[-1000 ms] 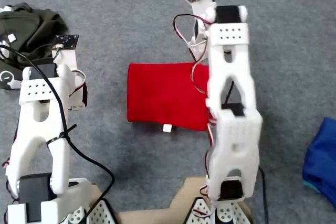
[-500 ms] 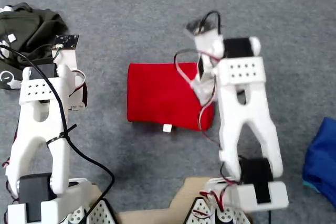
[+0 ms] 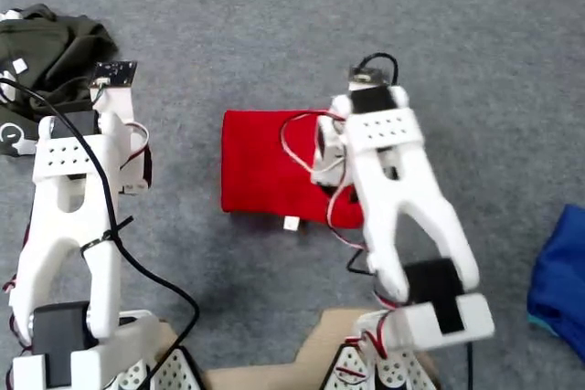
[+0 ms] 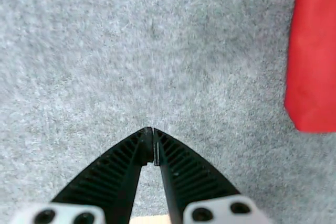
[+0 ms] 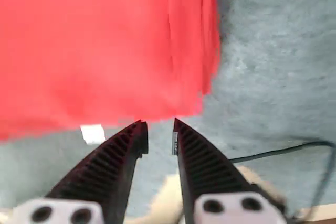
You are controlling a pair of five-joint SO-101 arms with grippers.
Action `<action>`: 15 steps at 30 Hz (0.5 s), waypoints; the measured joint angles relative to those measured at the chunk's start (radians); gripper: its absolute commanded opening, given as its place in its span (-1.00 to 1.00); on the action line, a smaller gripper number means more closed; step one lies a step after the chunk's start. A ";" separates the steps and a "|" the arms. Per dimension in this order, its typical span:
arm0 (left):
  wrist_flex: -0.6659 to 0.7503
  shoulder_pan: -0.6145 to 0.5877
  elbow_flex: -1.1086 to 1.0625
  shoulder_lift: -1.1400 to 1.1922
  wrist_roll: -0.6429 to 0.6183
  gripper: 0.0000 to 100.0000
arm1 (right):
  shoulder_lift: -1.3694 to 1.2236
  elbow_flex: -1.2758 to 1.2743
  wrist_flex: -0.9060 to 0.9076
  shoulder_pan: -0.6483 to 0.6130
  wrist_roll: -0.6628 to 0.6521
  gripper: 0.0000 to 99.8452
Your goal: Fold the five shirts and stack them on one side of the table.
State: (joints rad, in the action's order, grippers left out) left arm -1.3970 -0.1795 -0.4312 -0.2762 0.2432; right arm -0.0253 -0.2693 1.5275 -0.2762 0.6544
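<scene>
A folded red shirt [image 3: 270, 166] lies in the middle of the grey table, a small white tag [image 3: 292, 223] at its near edge. The right arm [image 3: 384, 134] leans over the shirt's right part. In the right wrist view my right gripper [image 5: 159, 125] is open by a narrow gap, empty, at the near edge of the red shirt [image 5: 105, 40] beside the tag [image 5: 93, 133]. My left gripper [image 4: 153, 139] is shut on nothing above bare table, with the red shirt [image 4: 315, 51] off to its side.
A crumpled dark green shirt [image 3: 46, 43] lies at the far left corner. A blue shirt [image 3: 562, 271] sits at the right edge. The left arm [image 3: 73, 180] stands left of the red shirt. Bare table lies beyond the shirt.
The right arm has swung and drawn back from beyond the shirt's far right corner to above its right part. The left arm and the shirt have not moved.
</scene>
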 measured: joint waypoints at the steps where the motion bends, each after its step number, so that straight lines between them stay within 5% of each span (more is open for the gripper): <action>1: -0.003 0.000 0.000 0.000 0.000 -0.96 | -0.020 -0.002 -0.012 -0.002 0.028 -0.80; 15: -0.003 0.000 0.000 0.000 0.000 -0.96 | -0.061 0.057 -0.034 -0.044 0.132 -0.80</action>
State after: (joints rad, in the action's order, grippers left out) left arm -1.4001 -0.1795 -0.4312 -0.2762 0.2432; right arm -0.0867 -0.2125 1.4937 -0.3207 0.7864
